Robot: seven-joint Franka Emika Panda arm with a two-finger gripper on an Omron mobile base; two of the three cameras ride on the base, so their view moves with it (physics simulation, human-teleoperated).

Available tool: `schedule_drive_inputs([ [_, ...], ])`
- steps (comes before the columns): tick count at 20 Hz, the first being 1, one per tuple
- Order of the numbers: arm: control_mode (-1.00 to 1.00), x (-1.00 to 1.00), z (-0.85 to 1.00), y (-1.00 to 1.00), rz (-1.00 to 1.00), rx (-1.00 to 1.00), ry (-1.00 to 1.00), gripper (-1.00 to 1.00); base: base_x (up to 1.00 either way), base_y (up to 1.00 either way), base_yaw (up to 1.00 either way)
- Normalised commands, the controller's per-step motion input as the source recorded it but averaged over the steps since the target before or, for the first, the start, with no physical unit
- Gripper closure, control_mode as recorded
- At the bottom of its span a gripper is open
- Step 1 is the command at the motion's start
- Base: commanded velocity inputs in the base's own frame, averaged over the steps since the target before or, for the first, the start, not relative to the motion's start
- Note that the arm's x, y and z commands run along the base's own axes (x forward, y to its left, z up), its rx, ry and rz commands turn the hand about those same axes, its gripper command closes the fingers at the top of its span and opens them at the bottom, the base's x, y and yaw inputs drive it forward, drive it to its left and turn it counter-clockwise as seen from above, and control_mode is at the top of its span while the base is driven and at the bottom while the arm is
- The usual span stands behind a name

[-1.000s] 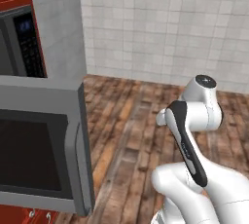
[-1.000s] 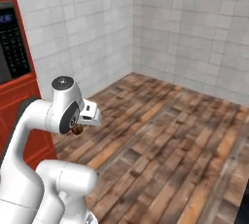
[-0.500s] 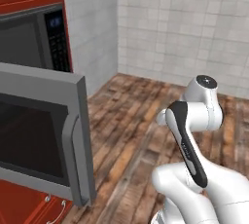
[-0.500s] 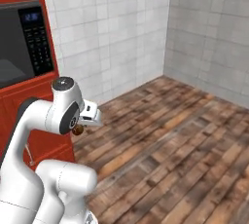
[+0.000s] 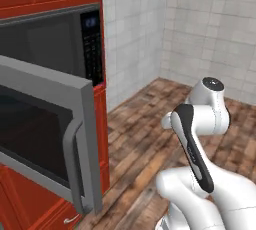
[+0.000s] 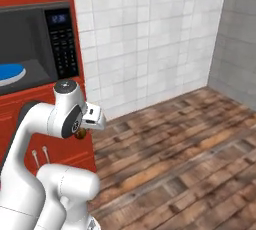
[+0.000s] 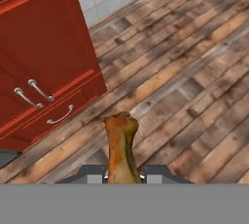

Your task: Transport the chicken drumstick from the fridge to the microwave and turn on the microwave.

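A tiled kitchen corner with wood flooring. The gripper (image 7: pixel 121 175), narrowly parted, pinches the chicken drumstick (image 7: pixel 119 150) low on its shaft, bone end outward. It looks light, rigid, probably greasy, so this shaft hold suits it. Both hang below and right of the microwave (image 6: pixel 35 44), whose door (image 5: pixel 47 129) stands open.

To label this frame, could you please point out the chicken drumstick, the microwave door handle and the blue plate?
chicken drumstick (image 7: pixel 119 150): hand view, mid-shaft.
microwave door handle (image 5: pixel 75 166): left base view, middle of the bar.
blue plate (image 6: pixel 9 72): right base view, top face.

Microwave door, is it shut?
No, the microwave door hangs wide open, showing its dark cavity.
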Motion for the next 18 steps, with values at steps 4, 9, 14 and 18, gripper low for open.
schedule_drive_inputs([
  [4, 1.00, 0.00, 0.00, 0.00, 0.00, 0.00, 0.00, 1.00, 0.70, 0.00, 0.39],
  [9, 1.00, 0.00, 0.00, 0.00, 0.00, 0.00, 0.00, 1.00, 0.68, 0.00, 0.40],
  [14, 1.00, 0.00, 0.00, 0.00, 0.00, 0.00, 0.00, 1.00, 0.55, 0.00, 0.42],
  [18, 1.00, 0.00, 0.00, 0.00, 0.00, 0.00, 0.00, 1.00, 0.46, 0.00, 0.44],
])
